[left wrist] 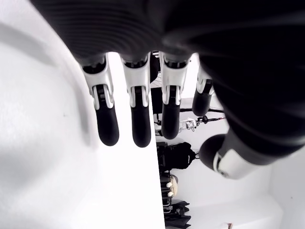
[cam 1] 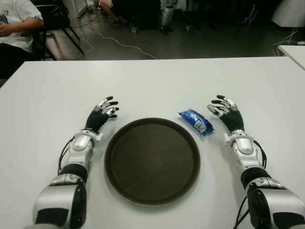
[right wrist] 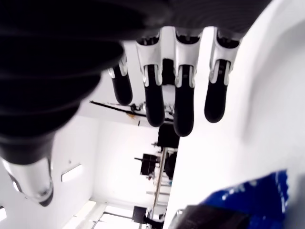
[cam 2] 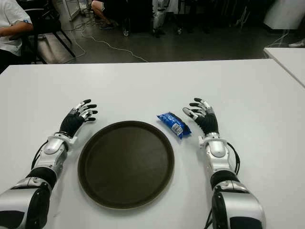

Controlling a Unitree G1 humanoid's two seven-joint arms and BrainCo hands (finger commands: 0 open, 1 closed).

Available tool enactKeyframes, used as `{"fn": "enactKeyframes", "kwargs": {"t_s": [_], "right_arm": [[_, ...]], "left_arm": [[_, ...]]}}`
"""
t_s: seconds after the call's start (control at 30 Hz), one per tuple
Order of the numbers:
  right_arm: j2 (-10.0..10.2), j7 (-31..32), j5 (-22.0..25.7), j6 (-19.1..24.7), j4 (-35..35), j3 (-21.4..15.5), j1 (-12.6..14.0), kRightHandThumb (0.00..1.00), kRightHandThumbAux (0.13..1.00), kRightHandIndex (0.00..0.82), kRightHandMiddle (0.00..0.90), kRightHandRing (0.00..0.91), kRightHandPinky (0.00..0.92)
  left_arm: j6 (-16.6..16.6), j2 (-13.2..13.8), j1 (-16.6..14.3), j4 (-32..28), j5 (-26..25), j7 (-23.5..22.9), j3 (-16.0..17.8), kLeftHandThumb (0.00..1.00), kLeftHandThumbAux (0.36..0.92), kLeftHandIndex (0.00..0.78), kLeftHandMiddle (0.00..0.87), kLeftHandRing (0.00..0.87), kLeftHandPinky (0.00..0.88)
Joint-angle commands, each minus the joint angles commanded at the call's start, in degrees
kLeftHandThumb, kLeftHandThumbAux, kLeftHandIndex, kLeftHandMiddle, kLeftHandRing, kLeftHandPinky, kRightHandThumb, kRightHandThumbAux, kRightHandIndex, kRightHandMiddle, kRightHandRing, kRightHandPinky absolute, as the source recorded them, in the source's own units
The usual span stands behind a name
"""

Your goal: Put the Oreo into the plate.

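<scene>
Oreo packet (cam 1: 196, 121) lies on the white worktop (cam 1: 152, 81) just beside the brown plate's (cam 1: 152, 161) rim, near the right robot hand (cam 1: 227, 112). Both that and the left robot hand (cam 1: 102, 113), left of the plate, are spread and empty.

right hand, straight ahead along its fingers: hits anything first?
Probably nothing. The open right hand points away over bare white table. The blue Oreo packet lies to its left, beside the round brown plate, seemingly off that line.

No legible text anywhere.
</scene>
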Motion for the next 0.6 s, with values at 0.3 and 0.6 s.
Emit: {"fn": "enactKeyframes", "kwargs": {"t_s": [0.3, 0.6], "right_arm": [[0.2, 0.2, 0.7, 1.4, -0.6, -0.3, -0.1, 0.007, 0.604, 0.215, 0.322, 0.348, 0.355], [0.1, 0.2, 1.0, 2.0, -0.7, -0.5, -0.2, 0.034, 0.63, 0.21, 0.319, 0.348, 0.357]], "left_arm": [[-0.1, 0.1, 0.0, 0.0, 0.4, 0.8, -0.3, 0.161, 0.658, 0.133, 0.218, 0.234, 0.3], [-1.1, 0.2, 0.2, -0.1, 0.8, 1.1, -0.8, 0.149, 0.677, 0.143, 0.218, 0.227, 0.29]]}}
